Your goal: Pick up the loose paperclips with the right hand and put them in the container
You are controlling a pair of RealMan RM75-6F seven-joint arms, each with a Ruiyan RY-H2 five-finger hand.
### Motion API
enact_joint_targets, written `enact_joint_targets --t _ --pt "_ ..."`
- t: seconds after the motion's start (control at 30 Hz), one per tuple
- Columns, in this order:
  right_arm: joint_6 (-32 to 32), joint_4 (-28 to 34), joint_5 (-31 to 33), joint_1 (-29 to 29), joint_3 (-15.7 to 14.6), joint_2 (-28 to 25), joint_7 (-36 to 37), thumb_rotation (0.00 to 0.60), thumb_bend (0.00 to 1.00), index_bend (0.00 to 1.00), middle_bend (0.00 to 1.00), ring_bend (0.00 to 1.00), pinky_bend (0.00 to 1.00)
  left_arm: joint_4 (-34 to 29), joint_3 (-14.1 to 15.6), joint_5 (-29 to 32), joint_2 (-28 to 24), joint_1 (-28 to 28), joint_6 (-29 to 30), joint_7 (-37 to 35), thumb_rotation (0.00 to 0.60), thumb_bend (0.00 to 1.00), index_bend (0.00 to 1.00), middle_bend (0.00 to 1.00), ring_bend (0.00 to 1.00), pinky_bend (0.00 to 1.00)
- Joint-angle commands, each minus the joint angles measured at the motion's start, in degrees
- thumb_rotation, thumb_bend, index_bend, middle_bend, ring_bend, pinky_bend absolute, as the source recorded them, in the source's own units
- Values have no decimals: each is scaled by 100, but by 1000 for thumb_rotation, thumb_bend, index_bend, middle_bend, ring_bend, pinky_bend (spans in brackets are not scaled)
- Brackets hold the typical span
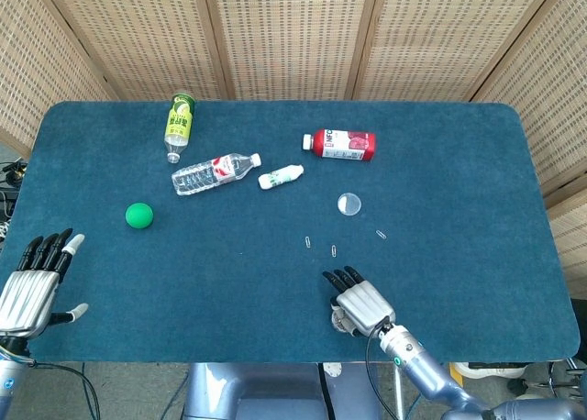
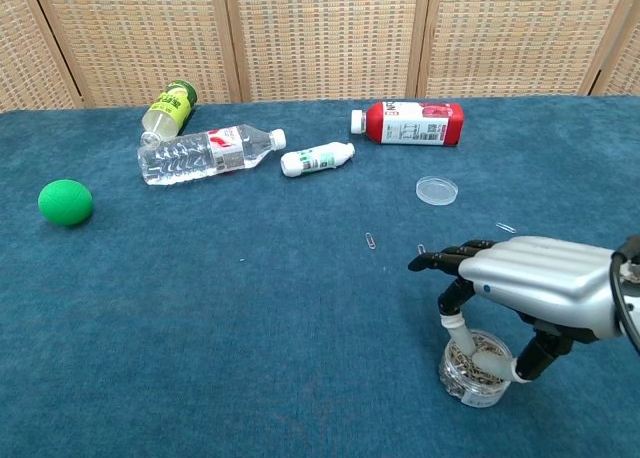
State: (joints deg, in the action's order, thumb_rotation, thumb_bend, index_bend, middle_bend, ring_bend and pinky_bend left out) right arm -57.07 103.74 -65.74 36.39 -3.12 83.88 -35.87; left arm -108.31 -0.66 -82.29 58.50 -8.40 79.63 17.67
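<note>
The clear round container (image 2: 475, 370) full of paperclips stands near the table's front edge. My right hand (image 2: 530, 283) hovers flat over it, three fingers stretched forward, index finger and thumb (image 2: 470, 342) dipping onto the clips inside; I see nothing pinched. From the head view my right hand (image 1: 360, 301) covers most of the container (image 1: 340, 322). Loose paperclips lie ahead of the fingertips: one (image 2: 372, 241) on the left, one (image 2: 421, 249) just in front, one (image 2: 506, 228) to the right. My left hand (image 1: 37, 282) rests open at the table's front left corner.
The container's clear lid (image 2: 437, 190) lies beyond the clips. Further back lie a red bottle (image 2: 410, 122), a small white bottle (image 2: 318, 159), a clear water bottle (image 2: 205, 153) and a green-yellow bottle (image 2: 168, 109). A green ball (image 2: 66, 201) sits at the left.
</note>
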Motion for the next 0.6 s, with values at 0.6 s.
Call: enact_joint_targets --t 0.6 --pt "-90 100 -30 -34 68 -75 25 600 315 534 13 0 0 0 3 -12 0 8 13 2 600 0 0 0 0 0"
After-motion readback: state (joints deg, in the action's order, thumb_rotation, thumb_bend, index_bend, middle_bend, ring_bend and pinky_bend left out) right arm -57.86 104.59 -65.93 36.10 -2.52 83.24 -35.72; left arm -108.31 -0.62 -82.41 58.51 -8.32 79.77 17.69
